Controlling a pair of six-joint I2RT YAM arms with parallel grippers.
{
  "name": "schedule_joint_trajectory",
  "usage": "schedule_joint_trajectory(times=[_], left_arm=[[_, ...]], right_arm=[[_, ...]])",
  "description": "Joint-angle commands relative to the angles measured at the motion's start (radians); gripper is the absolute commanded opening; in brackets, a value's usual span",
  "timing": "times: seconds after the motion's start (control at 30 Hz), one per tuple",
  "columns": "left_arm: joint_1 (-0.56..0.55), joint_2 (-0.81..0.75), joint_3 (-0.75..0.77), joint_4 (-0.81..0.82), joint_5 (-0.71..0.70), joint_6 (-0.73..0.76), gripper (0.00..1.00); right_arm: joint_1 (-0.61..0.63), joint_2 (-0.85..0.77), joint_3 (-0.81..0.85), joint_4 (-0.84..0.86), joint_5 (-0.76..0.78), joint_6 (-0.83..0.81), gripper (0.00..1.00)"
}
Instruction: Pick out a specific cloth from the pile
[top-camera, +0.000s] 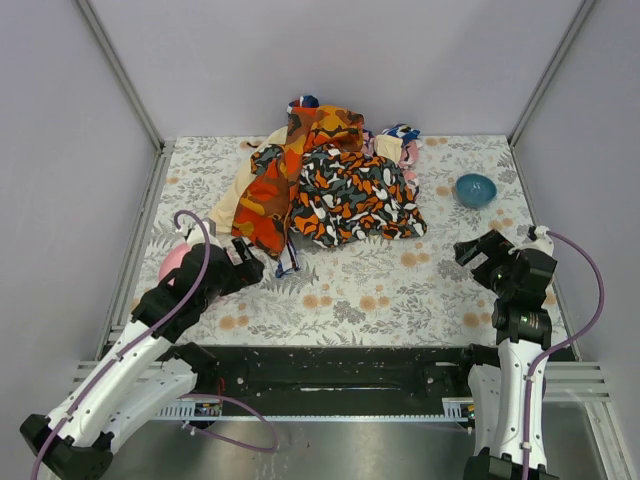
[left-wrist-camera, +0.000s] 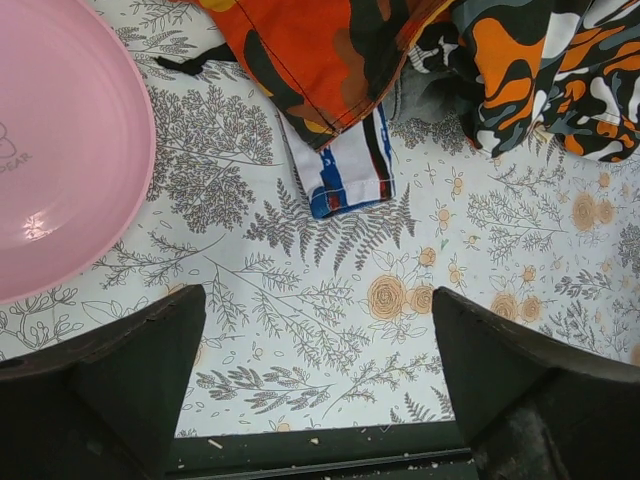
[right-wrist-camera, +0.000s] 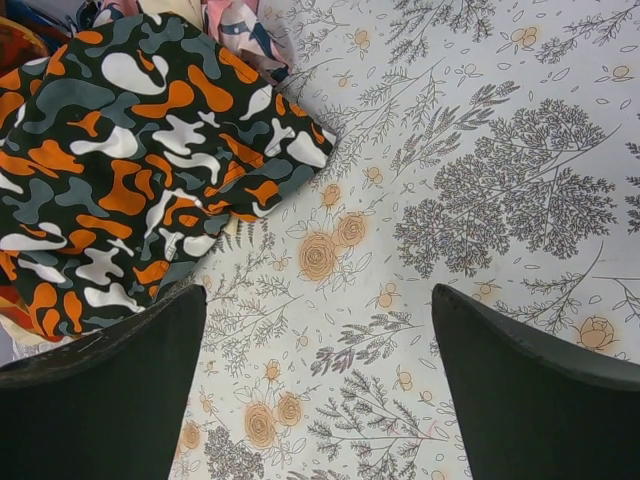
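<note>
The pile (top-camera: 330, 180) lies at the back middle of the table: an orange-red print cloth (top-camera: 300, 160), a black cloth with orange and white blotches (top-camera: 355, 195), and cream, pink and blue pieces. The plain grey cloth is almost hidden. Only a small grey patch (left-wrist-camera: 428, 100) shows between the orange-red cloth (left-wrist-camera: 320, 50) and the black blotched cloth (left-wrist-camera: 540, 70) in the left wrist view. My left gripper (top-camera: 250, 268) (left-wrist-camera: 318, 380) is open and empty, just before the pile's near left edge. My right gripper (top-camera: 468, 250) (right-wrist-camera: 318, 380) is open and empty, right of the pile, with the black blotched cloth (right-wrist-camera: 140, 160) at its left.
A pink plate (top-camera: 172, 262) (left-wrist-camera: 60, 150) sits left of my left gripper. A blue bowl (top-camera: 475, 189) stands at the back right. A blue, white and red striped strip (left-wrist-camera: 345, 170) sticks out from under the orange-red cloth. Grey walls enclose the floral table (top-camera: 400, 290).
</note>
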Motion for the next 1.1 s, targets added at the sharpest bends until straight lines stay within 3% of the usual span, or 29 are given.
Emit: schedule_joint_trajectory(times=[0.0, 0.33, 0.6, 0.7, 0.83, 0.93, 1.07], left_arm=[[0.003, -0.019, 0.011, 0.004, -0.027, -0.006, 0.99], [0.003, -0.004, 0.025, 0.013, -0.024, 0.003, 0.99], [-0.029, 0.194, 0.144, 0.224, 0.088, 0.16, 0.99], [-0.084, 0.323, 0.255, 0.303, 0.121, 0.356, 0.99], [-0.168, 0.456, 0.292, 0.508, 0.17, 0.738, 0.99], [-0.188, 0.567, 0.385, 0.452, 0.377, 0.961, 0.99], [-0.224, 0.754, 0.476, 0.311, 0.361, 1.199, 0.99]], right_arm=[[0.003, -0.018, 0.022, 0.007, -0.002, 0.012, 0.99], [0.003, -0.01, 0.025, 0.01, -0.017, 0.011, 0.99], [0.001, 0.007, 0.017, 0.024, -0.029, 0.011, 0.99], [0.003, 0.014, 0.014, 0.036, -0.045, 0.012, 0.99], [0.003, 0.031, 0.002, 0.067, -0.048, 0.012, 0.99], [0.003, 0.048, 0.007, 0.068, -0.057, 0.004, 0.99], [0.003, 0.064, 0.003, 0.079, -0.045, -0.003, 0.99]])
